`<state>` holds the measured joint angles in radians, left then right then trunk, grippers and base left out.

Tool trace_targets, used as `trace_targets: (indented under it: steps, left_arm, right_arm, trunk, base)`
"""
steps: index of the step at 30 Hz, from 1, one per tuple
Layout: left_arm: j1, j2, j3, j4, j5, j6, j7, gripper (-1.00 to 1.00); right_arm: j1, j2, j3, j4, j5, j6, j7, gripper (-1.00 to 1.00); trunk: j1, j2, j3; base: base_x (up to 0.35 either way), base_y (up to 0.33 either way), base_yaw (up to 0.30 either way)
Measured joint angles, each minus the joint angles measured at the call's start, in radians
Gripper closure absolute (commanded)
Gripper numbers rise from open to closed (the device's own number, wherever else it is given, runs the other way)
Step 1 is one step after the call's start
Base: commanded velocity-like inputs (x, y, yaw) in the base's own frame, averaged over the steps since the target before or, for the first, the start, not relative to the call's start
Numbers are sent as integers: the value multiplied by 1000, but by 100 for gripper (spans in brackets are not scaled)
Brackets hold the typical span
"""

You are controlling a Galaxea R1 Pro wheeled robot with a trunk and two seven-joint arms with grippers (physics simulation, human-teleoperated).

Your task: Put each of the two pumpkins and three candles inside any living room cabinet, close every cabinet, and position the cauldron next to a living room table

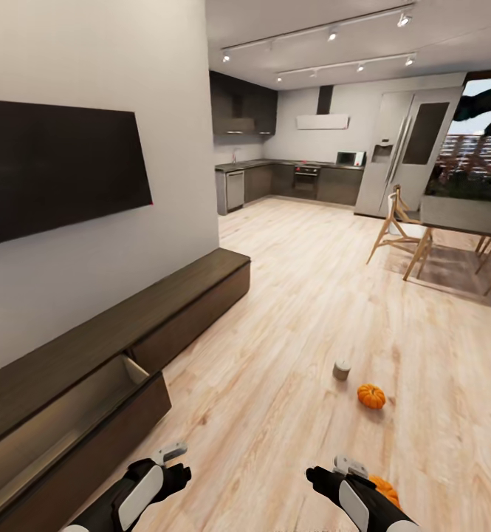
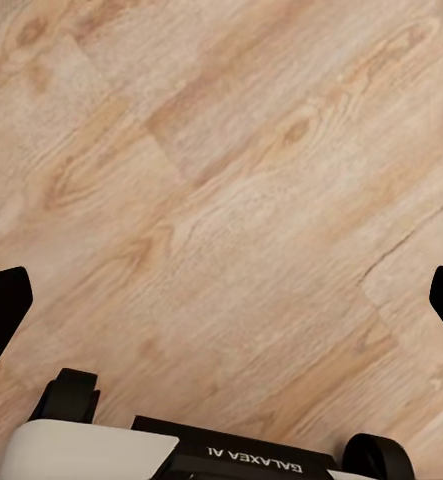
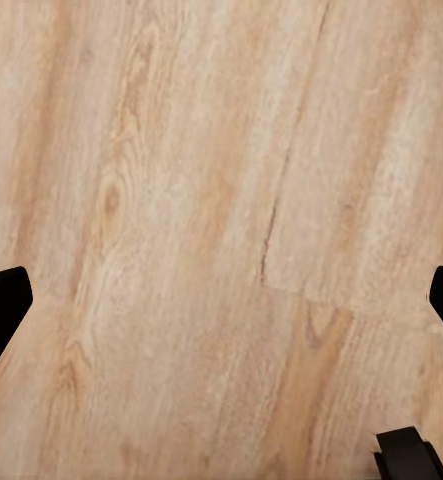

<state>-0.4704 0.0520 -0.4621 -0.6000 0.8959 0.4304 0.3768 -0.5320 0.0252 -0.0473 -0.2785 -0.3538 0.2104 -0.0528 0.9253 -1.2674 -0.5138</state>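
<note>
Both tools spread, bare; cabinet (image 1: pixel 112 332) drawer (image 1: pixel 60 421) open.

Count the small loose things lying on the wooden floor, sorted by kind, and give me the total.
Round orange ribbed pumpkins: 2, one in the open, one partly behind the right arm
Stubby pale grey candle: 1
Total: 3

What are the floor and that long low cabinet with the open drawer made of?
The floor looks like pale wood planks: grain, knots and seams show. The cabinet seems dark brown wood with a matte finish; its open drawer is paler beige inside.
</note>
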Motion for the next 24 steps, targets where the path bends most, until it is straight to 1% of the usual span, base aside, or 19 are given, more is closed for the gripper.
trace_targets:
  steps: [24]
  left_arm:
    - [-1,4,0,0,0,-2,0,-100]
  right_arm:
    - [0,-2,-2,3,-2,0,-2,-100]
  trunk:
    - [0,0,0]
  base:
    - [0,0,-280]
